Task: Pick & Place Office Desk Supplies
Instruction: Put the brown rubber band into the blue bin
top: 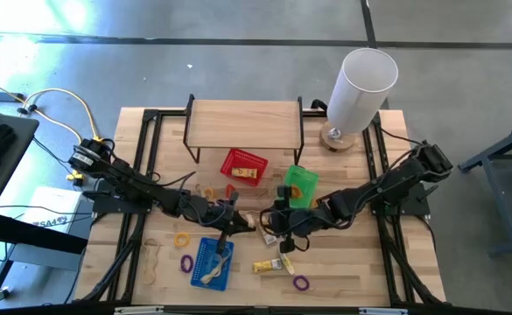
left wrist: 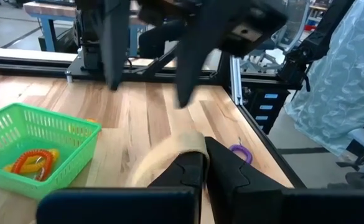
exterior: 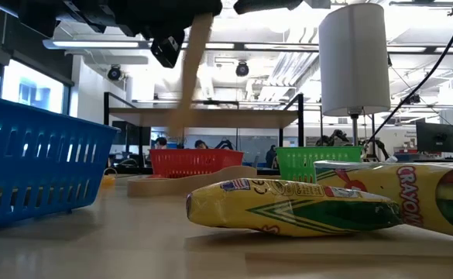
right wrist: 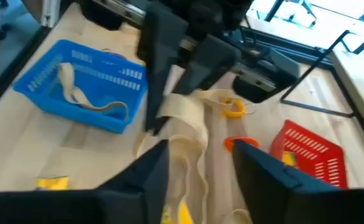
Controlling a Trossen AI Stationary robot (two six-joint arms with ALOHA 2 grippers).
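Where the two grippers meet at the middle of the wooden surface (top: 352, 262), the high view shows only a dark tangle, so the grip must be read from the wrist views. The left gripper (left wrist: 205, 163) has its fingers together, clamped on a pale tan band (left wrist: 169, 155); the right gripper (right wrist: 197, 163) has its fingers apart, with folds of the same tan band (right wrist: 185, 134) hanging between them, and whether they touch it cannot be told. In the low view the band (exterior: 191, 77) hangs as a blurred strip from the dark gripper above, whose top is cut off by the frame. The blue basket (top: 212, 263), at the near left, holds another tan band (right wrist: 76, 93) lying loosely in it. The green basket (top: 301, 185), right of centre, holds an orange coiled loop (left wrist: 31, 160) and something yellow that is hard to make out. The red basket (top: 242, 166), beyond the grippers, has a yellow item (top: 244, 172) in it. Loose on the surface lie a purple loop (top: 301, 283) at the near right, a second purple loop (top: 186, 262) and a yellow loop (top: 182, 238) left of the blue basket, an orange loop (right wrist: 234, 144), and yellow Crayola crayon packs (exterior: 288, 205) near the front edge. A wooden shelf on a black frame (top: 242, 122) stands at the far side, with a tall white cylinder (top: 361, 87) to its right. Around lies a grey concrete floor (top: 238, 44); behind is a workshop with benches and ceiling lights.
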